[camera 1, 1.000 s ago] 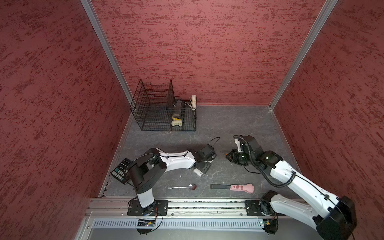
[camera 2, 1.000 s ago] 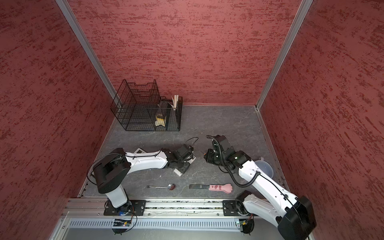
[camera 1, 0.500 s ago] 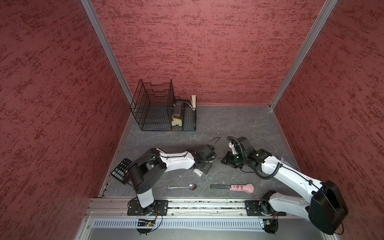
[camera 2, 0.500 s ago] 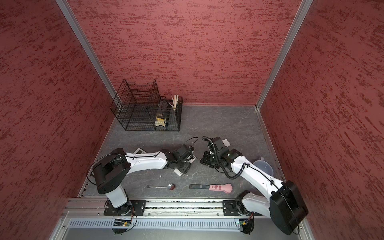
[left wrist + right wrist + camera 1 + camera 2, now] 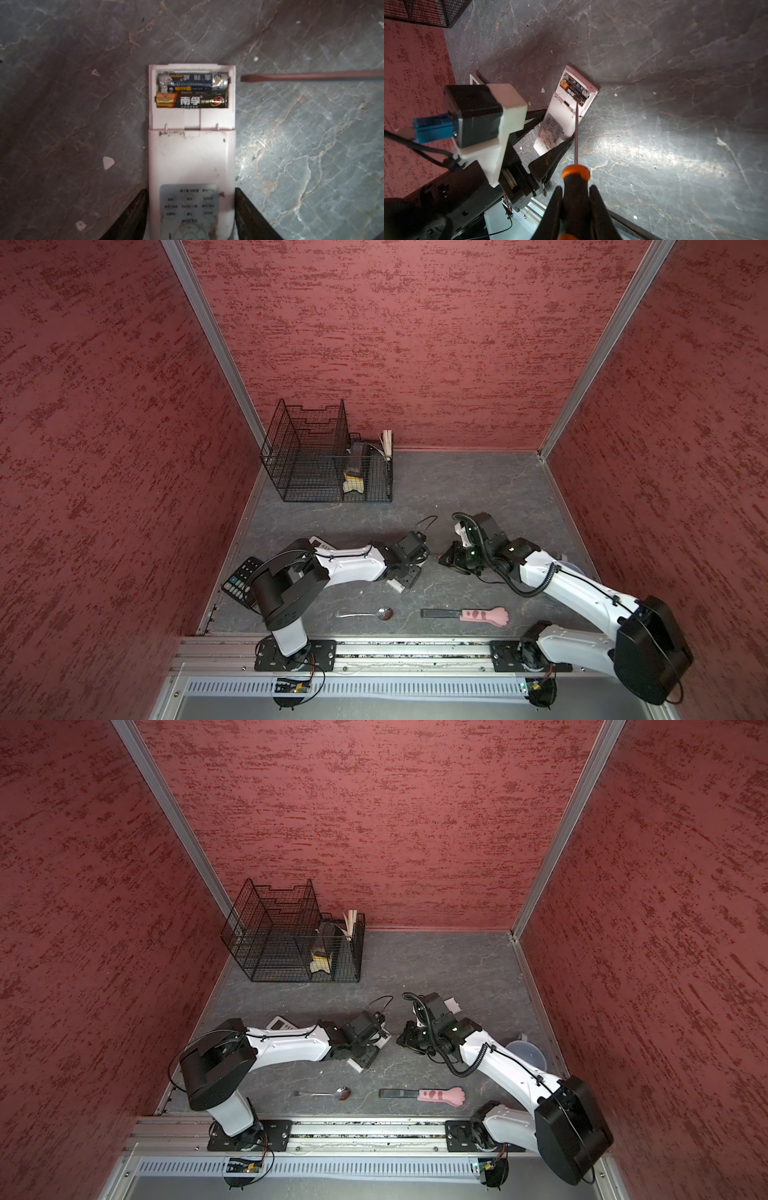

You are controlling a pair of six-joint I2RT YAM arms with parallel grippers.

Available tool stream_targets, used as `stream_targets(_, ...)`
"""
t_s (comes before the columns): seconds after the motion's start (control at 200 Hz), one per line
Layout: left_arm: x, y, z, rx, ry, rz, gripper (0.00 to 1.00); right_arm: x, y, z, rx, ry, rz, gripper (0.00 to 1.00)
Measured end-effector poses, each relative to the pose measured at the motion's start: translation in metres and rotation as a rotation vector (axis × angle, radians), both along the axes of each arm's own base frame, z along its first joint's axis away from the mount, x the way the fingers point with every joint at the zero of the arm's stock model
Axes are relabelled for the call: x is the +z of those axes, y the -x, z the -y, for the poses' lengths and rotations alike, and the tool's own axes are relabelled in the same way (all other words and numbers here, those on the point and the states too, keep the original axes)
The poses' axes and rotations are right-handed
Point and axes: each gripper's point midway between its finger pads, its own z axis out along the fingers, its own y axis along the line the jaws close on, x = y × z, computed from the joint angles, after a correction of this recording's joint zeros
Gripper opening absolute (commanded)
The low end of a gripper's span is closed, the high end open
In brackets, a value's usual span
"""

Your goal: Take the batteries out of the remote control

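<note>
We count two batteries (image 5: 191, 100), one blue and silver, one black and gold, lying side by side and touching in the open compartment at one end of a white remote (image 5: 191, 158). The remote lies on the grey table (image 5: 83, 104), and the left gripper (image 5: 191, 191) pinches its other end, a finger pressed to each long side, so the batteries sit out ahead of the fingertips (image 5: 144, 195). The right gripper (image 5: 575, 188) is clamped on the black and orange handle of one screwdriver (image 5: 576, 172), whose tip sits just beside the remote's side wall, level with the blue battery, a narrow gap between. Nearer the arms' bases lie one spoon (image 5: 365, 614) and one pink paw-shaped tool (image 5: 484, 616).
</note>
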Motion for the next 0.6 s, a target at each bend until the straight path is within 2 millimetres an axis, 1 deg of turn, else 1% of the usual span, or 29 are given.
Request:
stream_targets(0.195, 0.0, 0.0, 0.0, -0.001, 0.0, 0.002, 0.6, -0.014, 0.0, 0.0, -0.003, 0.012, -0.026, 0.0)
stream_targets(0.601, 0.0, 0.0, 0.0, -0.001, 0.002, 0.004, 0.59, -0.016, 0.0, 0.0, -0.003, 0.016, -0.032, 0.0)
